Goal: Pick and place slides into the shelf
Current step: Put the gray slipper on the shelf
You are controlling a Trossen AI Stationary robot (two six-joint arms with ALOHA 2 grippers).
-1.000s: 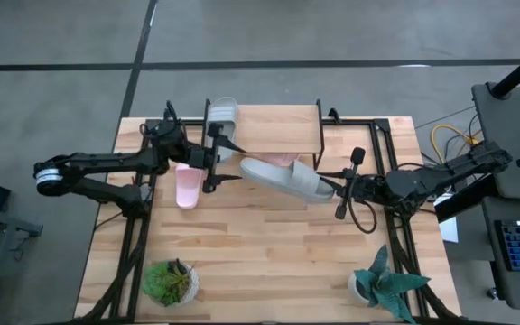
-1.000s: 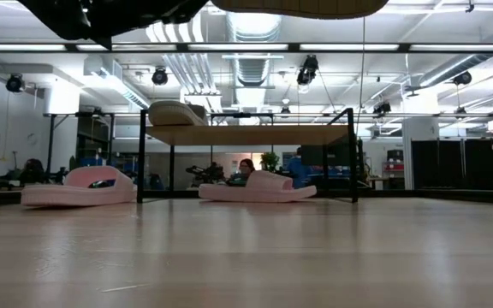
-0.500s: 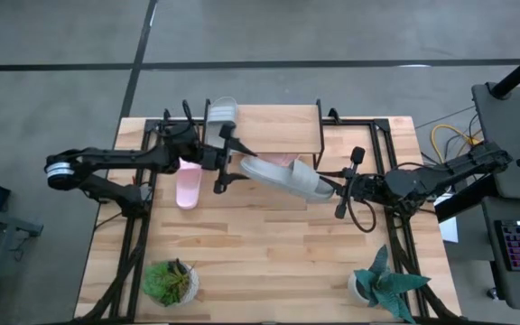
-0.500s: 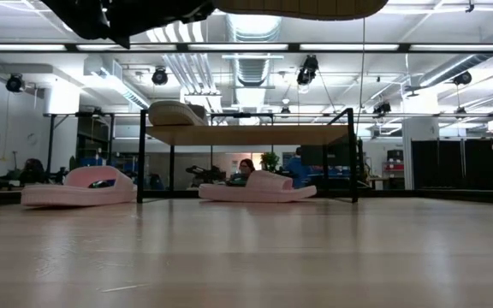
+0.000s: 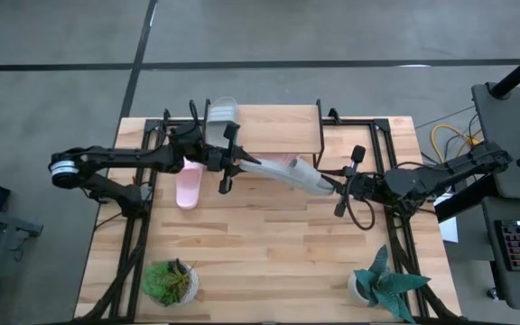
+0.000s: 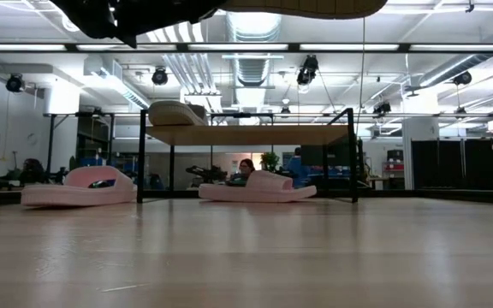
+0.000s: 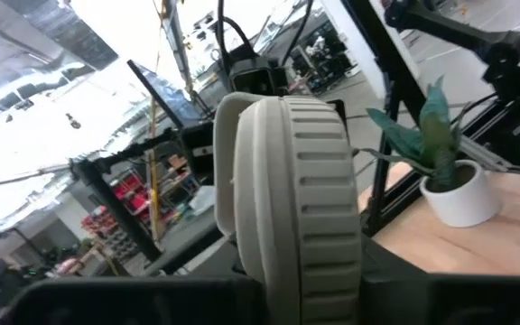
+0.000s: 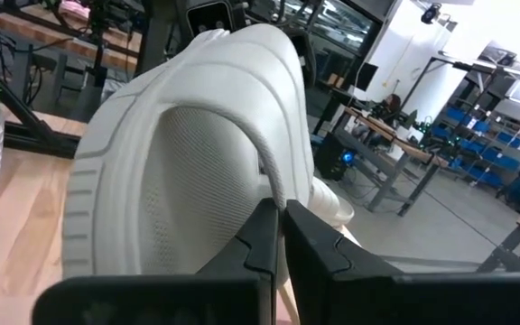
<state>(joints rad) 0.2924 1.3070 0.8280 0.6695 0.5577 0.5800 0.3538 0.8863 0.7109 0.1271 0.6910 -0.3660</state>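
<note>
Wooden table [image 5: 269, 262] is carrying the shelf [image 5: 273, 126], and the task is looking roughly half done. One grey slide [image 5: 221, 112] is already resting on the shelf top, beyond the left gripper [image 5: 228, 161], and one pink slide [image 6: 259, 186] is lying under the plank, just beyond the span between the two grippers. One pink slide [image 5: 188, 186] is still lying on the table beside the left gripper, outside the shelf frame. The second grey slide [image 5: 287, 171] is hanging in the air between both grippers, clear of the table and in front of the shelf. Both arms are reaching inward, nearly level, from opposite table edges. The right gripper [image 5: 339, 187] is pinching one end of that slide with fingers fully closed on the thin edge. The left gripper is closing narrow on the opposite end, so a handover appears to be under way. Remaining work: shelving this slide, then the loose pink one.
</note>
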